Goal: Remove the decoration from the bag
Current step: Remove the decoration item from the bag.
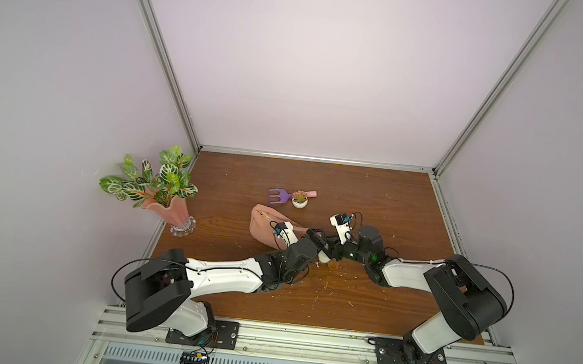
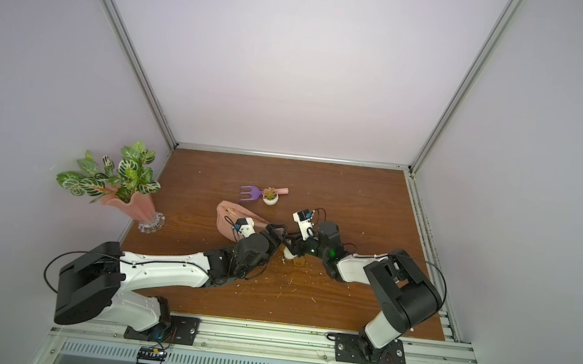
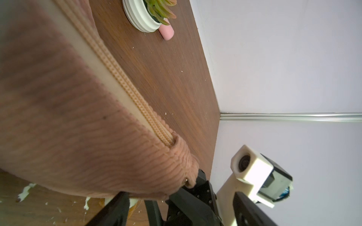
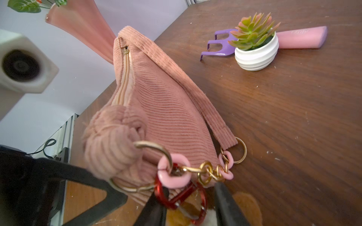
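The salmon-pink corduroy bag (image 1: 266,226) (image 2: 230,221) lies mid-table, zipper (image 3: 117,86) along its top. A gold ring (image 4: 156,148) at the bag's (image 4: 156,97) near end carries a pink-and-gold chain (image 4: 215,170) and a red clip (image 4: 182,197). The cream and brown plush decoration (image 4: 246,205) (image 1: 326,259) hangs from that clip, mostly hidden. My right gripper (image 4: 188,213) (image 1: 333,252) is open, its fingers either side of the clip, with a small gap on one side. My left gripper (image 3: 182,211) (image 1: 317,241) is open wide at the bag's (image 3: 58,117) end, one finger under the fabric.
A small succulent in a white pot (image 1: 299,201) and a purple toy rake (image 1: 278,196) lie just behind the bag. A pink vase with leaves (image 1: 165,210) stands at the left edge. White crumbs (image 1: 325,286) dot the wooden table (image 1: 391,201). Walls enclose three sides.
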